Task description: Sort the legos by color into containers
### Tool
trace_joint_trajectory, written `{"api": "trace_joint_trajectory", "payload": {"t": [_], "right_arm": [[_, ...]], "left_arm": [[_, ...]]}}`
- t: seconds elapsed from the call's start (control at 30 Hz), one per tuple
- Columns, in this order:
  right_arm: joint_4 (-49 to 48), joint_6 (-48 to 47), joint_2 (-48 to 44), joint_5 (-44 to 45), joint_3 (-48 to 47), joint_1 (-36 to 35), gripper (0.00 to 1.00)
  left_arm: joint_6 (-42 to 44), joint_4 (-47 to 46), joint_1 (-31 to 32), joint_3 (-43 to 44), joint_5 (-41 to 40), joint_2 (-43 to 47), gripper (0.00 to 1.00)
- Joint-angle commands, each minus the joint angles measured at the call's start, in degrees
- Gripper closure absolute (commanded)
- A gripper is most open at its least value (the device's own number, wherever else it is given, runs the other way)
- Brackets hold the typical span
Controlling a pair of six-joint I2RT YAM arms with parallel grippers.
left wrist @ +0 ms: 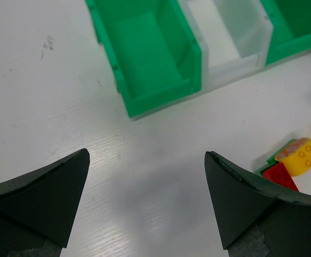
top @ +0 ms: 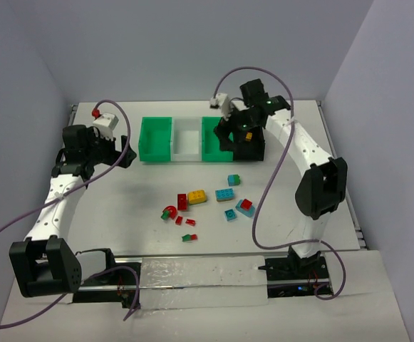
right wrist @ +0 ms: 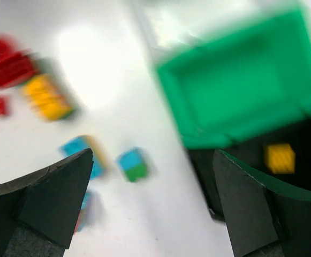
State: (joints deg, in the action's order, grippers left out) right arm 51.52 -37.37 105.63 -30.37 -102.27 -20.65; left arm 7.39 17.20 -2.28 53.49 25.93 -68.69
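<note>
Drop-off looks like the step just done. The right gripper [right wrist: 152, 155] hangs with jaws wide apart and empty above the black bin [right wrist: 246, 147] at the lower right of its wrist view, where a yellow brick [right wrist: 280, 158] lies inside. The left gripper [left wrist: 147, 155] is also spread and empty, near a green bin [left wrist: 160, 99]. Next, it must reach for the loose legos [top: 197, 197] at the centre of the overhead view. Blur smears the right wrist view, and from above the arm hides most of the black bin.
</note>
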Motion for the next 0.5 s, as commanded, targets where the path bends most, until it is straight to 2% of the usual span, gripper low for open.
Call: {"api": "trace_joint_trajectory", "payload": {"t": [0.0,0.13,0.33,0.47], "right_arm": [[11.25,-20.50,-4.10,-10.16,4.75,-8.57,0.00],[11.86,-25.78,-2.72,-7.67,7.19,-14.27,0.00],[6.09,-26.91,1.96,-4.99,10.81,-19.21,0.01],[2.73,-25.73,3.22,-4.65,12.01,-21.01,0.01]], "left_arm": [[2.44,1.37,0.18,-0.75,12.22,2.43,0.01],[2.22,2.54,-0.23,-0.19,15.24,2.76,0.01],[2.04,3.37,-5.27,0.34,28.93,2.91,0.01],[2.23,4.03,-6.50,0.87,28.99,2.29,0.01]]}}
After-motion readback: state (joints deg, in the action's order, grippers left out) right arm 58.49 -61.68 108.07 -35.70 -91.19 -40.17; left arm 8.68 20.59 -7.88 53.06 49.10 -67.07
